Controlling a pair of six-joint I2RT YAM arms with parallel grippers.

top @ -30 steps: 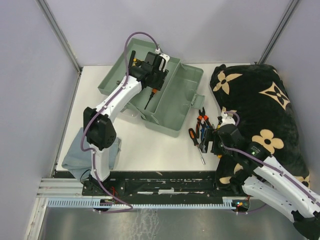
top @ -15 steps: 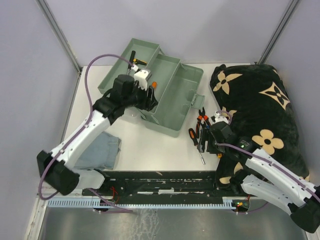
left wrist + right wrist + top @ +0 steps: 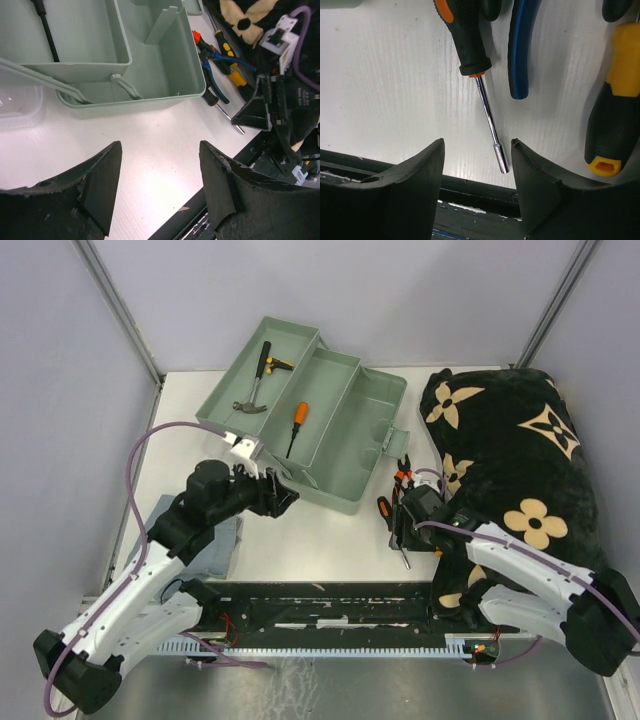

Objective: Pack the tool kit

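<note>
Left arm pulled back from the toolbox [image 3: 345, 502]. The left claw [image 3: 160, 148] now hovers over bare surface [image 3: 320, 540] just near of it, fingers spread, holding nothing. Orange screwdriver [image 3: 297, 424] lies in the middle tray, hammer [image 3: 255, 390] in the far-left tray. Right claw [image 3: 477, 145] has dropped over the loose tools right of the box. It's closing, fingers either side of the shaft of the black-handled driver [image 3: 468, 37], not touching it. Blue pliers [image 3: 517, 55] and yellow-black screwdriver [image 3: 610, 110] lie beside it on the surface.
</note>
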